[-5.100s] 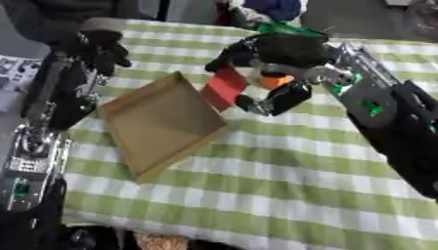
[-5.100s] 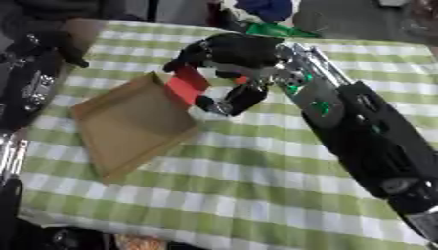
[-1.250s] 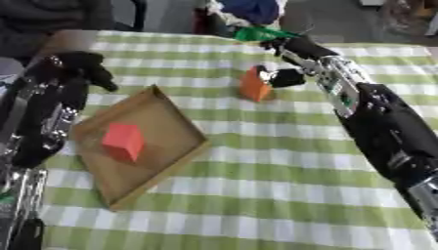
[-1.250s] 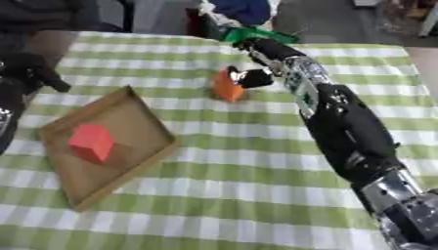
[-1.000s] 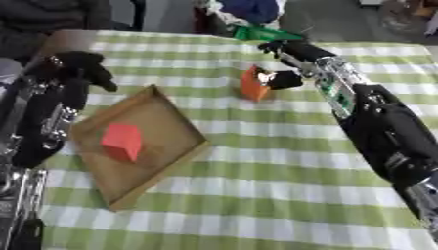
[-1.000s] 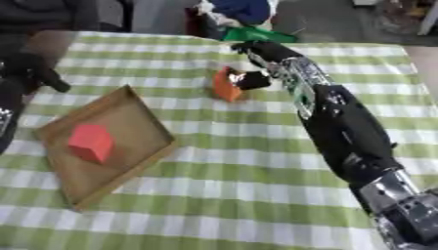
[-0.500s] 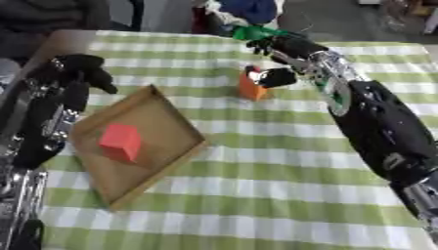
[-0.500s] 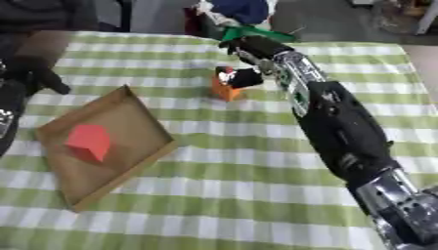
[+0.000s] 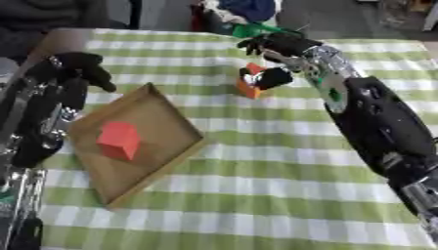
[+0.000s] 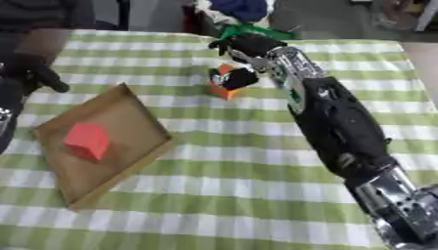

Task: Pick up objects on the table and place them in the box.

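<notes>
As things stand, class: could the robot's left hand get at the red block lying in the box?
Probably yes. The left hand hangs by the box rim's left corner, and the red block lies uncovered below it.

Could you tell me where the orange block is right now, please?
In the left eye view the orange block sits far on the checked table, right of the box, with the right hand curled around it.

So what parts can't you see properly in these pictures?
- Orange block: its right side is hidden by the right hand in both views, so its whole shape is unclear.
- Green thing at the table's far edge: partly behind that hand, too blurred to name.
- Left hand: dark blur beside the box.
</notes>
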